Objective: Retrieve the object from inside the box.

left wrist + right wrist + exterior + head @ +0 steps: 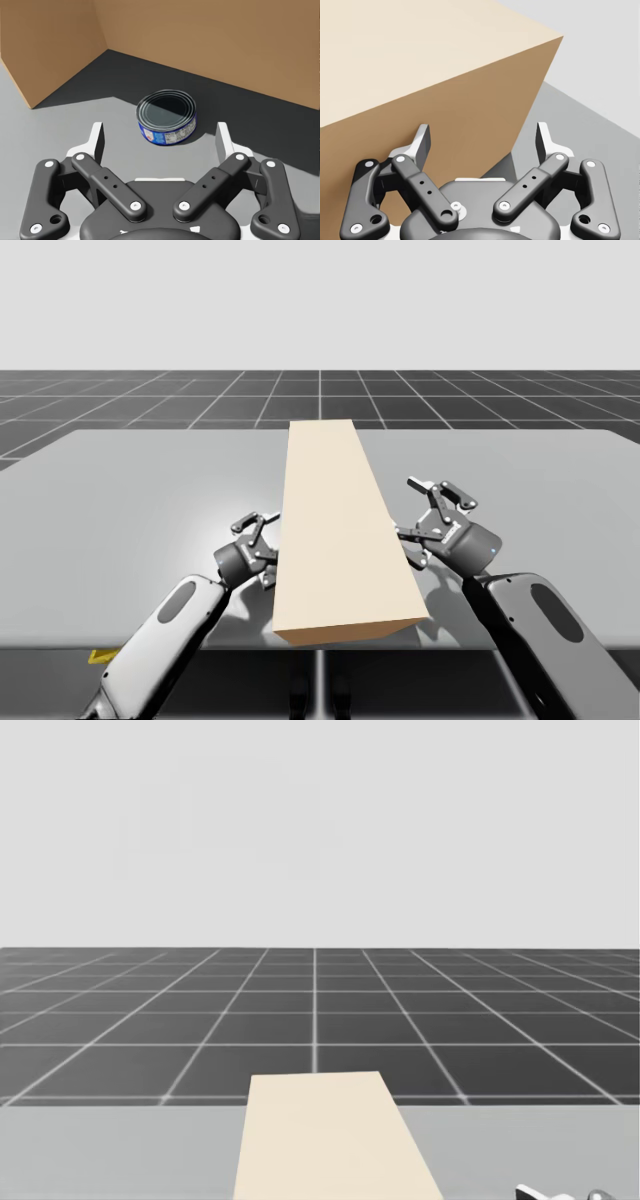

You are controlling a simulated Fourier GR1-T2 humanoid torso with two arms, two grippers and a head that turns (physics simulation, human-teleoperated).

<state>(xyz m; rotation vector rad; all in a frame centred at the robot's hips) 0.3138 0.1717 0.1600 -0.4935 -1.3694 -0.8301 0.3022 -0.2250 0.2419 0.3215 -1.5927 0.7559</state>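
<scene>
A long tan cardboard box point(340, 530) lies lengthwise on the grey table point(130, 490); its top also shows in the head view point(335, 1140). My left gripper point(262, 545) is at the box's left side. In the left wrist view it point(161, 137) stands open, facing the box's brown inner walls point(225, 40). A short round can point(167, 117) with a silver top and blue label stands upright on the dark box floor, just ahead of the fingertips and untouched. My right gripper point(410, 510) is at the box's right side, open point(482, 137) and close to the box's outer wall point(420, 65).
The table's front edge runs just below the box's near end. Bare grey tabletop lies to either side of the box, beyond both arms. A dark gridded floor stretches behind the table.
</scene>
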